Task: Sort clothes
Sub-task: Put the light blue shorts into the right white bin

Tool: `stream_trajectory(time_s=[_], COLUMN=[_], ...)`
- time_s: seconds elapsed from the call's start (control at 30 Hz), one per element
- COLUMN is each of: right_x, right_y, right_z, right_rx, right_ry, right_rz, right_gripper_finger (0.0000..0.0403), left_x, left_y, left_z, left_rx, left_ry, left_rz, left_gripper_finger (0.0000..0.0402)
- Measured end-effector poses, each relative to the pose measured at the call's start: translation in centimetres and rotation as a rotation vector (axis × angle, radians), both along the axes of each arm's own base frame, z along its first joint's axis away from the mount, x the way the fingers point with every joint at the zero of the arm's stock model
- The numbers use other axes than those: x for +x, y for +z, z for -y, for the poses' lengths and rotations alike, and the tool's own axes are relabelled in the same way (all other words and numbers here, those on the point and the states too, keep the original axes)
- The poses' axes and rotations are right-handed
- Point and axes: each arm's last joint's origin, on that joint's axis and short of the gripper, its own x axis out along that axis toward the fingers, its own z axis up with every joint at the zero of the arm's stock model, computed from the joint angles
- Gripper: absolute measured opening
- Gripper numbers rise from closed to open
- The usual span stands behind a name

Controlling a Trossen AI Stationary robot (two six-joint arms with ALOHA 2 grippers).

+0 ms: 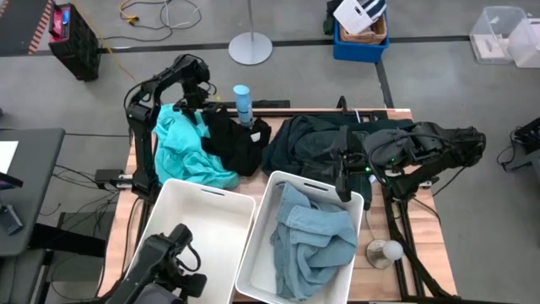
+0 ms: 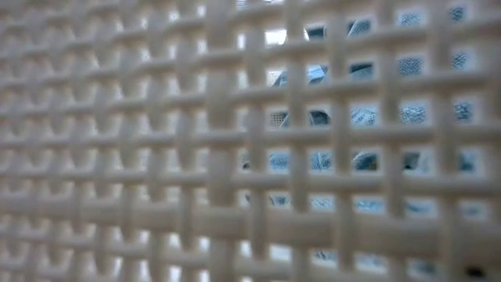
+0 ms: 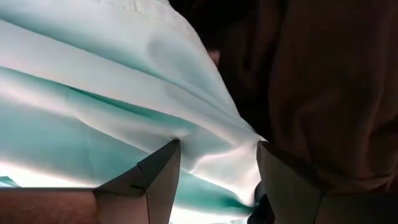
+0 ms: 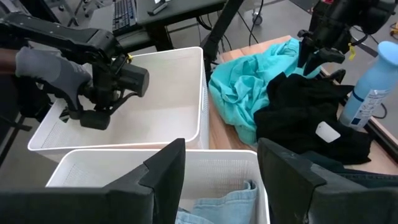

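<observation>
Pressing parted left fingers (image 3: pixel 158 180) into turquoise garment (image 3: pixel 93 106).

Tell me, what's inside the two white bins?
The right bin holds a pale blue garment. The left bin looks empty, though a dark camera rig hides one corner. Anything beneath the garment is covered.

low view: blocked by blurred bin mesh (image 2: pixel 196 157) | left fingers (image 3: pixel 155 180): bases cut off

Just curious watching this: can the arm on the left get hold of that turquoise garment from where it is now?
Probably yes. The left gripper is already down on the turquoise garment, jaws open with a fold of the fabric between them. The black garment lies close beside it and might get caught too.
</observation>
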Motion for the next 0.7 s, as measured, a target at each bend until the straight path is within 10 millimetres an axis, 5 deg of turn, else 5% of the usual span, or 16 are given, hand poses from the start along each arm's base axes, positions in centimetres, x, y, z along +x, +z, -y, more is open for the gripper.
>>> stream_trajectory(time_s=[0.23, 0.7], right_x=[0.0, -0.1], right_y=[0.0, -0.1], right_z=[-0.1, -0.1], right_rx=[0.001, -0.009], right_ry=[0.004, 0.010], right_rz=[0.000, -0.017], right_gripper_finger=[0.0219, 0.0219], left_x=[0.2, 0.5], left_y=[-1.4, -1.6], left_z=[-0.1, 0.0], left_rx=[-0.032, -0.055], left_ry=[-0.016, -0.019], left_rz=[-0.036, 0.014], left_gripper_finger=[0.0181, 0.0012])
